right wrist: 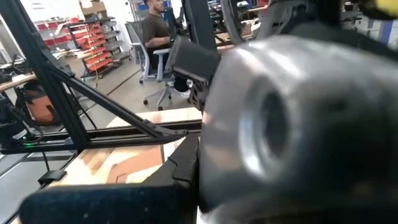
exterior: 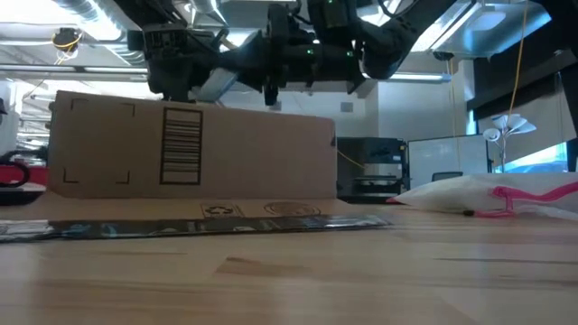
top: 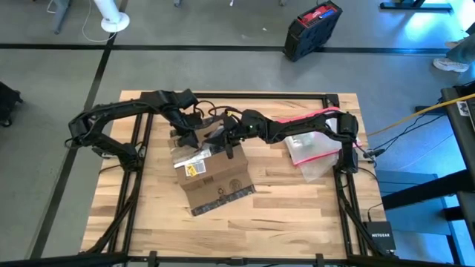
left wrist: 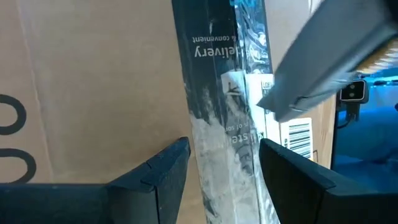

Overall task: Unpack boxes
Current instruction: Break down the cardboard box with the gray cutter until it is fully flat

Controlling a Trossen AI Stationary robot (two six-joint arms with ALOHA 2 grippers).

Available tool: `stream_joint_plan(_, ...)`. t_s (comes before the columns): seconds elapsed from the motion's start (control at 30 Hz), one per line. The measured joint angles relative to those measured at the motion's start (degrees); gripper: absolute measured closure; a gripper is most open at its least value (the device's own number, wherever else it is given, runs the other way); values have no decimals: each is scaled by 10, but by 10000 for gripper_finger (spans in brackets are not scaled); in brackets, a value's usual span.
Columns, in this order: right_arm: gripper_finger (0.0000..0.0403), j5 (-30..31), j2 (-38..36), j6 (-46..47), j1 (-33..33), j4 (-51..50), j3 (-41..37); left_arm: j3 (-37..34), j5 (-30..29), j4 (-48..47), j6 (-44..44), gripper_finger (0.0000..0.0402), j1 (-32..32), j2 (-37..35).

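The brown cardboard box (top: pixel 211 174) stands on the table's middle, one flap (exterior: pixel 226 217) lying flat on the wood toward the near edge. A black printed tape strip (left wrist: pixel 224 93) runs along its top beside a white barcode label (left wrist: pixel 298 134). My left gripper (left wrist: pixel 224 146) is open over the box's far end (top: pixel 191 141), slanting down, one finger on each side of the strip. My right gripper (top: pixel 221 139) reaches in level from the right, close beside the left one. A grey box cutter held in it (left wrist: pixel 323 56) points at the strip's edge. My left gripper comes at the box top from above at a slant. Its two fingers (left wrist: pixel 168 168) straddle the tape strip (left wrist: pixel 217 162) and lie along it. Whether the fingertips touch the cardboard, I cannot tell.
A clear pouch with a pink-red edge (top: pixel 312 152) lies on the table right of the box, under the right arm. A black and red case (top: pixel 312 30) stands on the floor beyond the far edge. A person sits in the room behind (right wrist: pixel 155 31). Bare wood lies toward the near edge (top: pixel 282 222).
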Motion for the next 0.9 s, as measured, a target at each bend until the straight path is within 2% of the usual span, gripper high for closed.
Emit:
stream_joint_plan(0.17, 333, 10, 0, -3, -1, -4, 1, 0, -7, -2, 6, 210, -13, 15)
stream_joint_plan(0.4, 333, 5, 0, -29, -4, -70, 1, 0, -11, 0, 12, 210, -27, 23)
stream_joint_plan(0.9, 333, -25, 0, -24, -4, -64, 2, 0, -24, 2, 11, 210, -25, 23)
